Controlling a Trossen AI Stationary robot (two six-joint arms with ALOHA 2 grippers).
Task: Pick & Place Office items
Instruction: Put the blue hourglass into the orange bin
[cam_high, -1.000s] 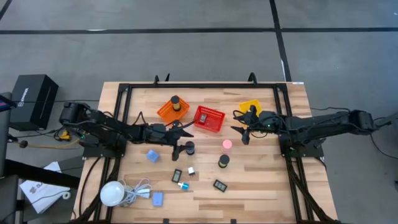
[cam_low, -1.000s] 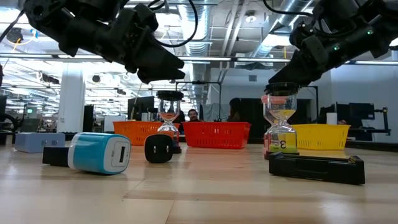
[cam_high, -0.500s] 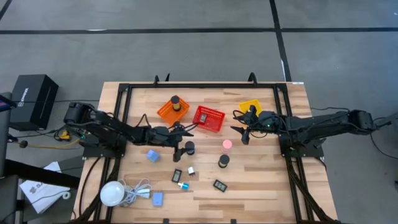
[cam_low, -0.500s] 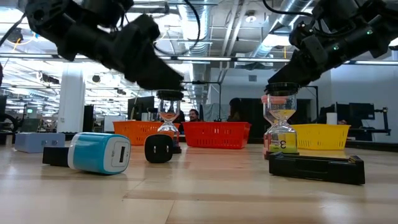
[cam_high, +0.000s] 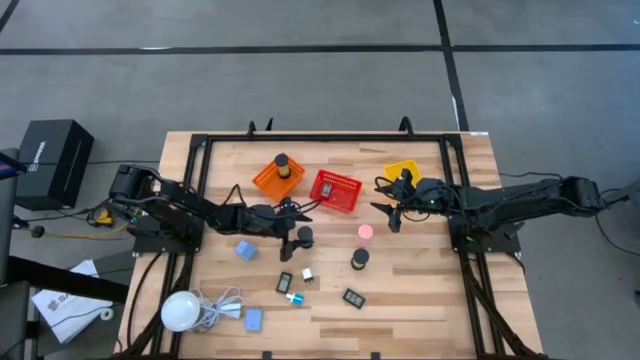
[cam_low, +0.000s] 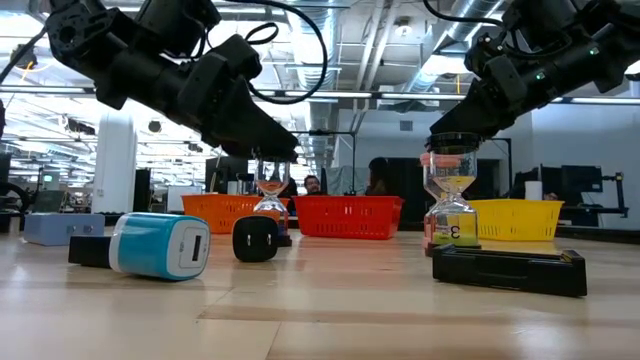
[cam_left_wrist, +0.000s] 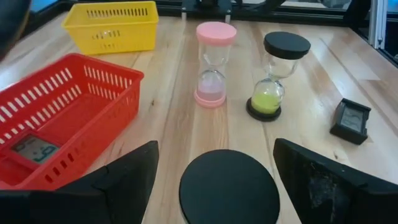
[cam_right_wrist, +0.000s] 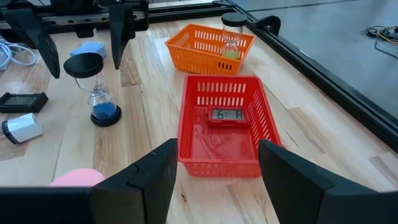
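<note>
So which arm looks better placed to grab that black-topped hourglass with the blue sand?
The left. Its gripper sits open right over the black-topped hourglass, whose cap lies between the fingers in the left wrist view. The right gripper is open too, but hangs near the pink hourglass.

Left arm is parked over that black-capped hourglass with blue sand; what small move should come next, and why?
Probably lower the left gripper a little and close. Its fingers are open on either side of the hourglass's black cap and not touching it. The right gripper hangs open near the pink-capped hourglass.
</note>
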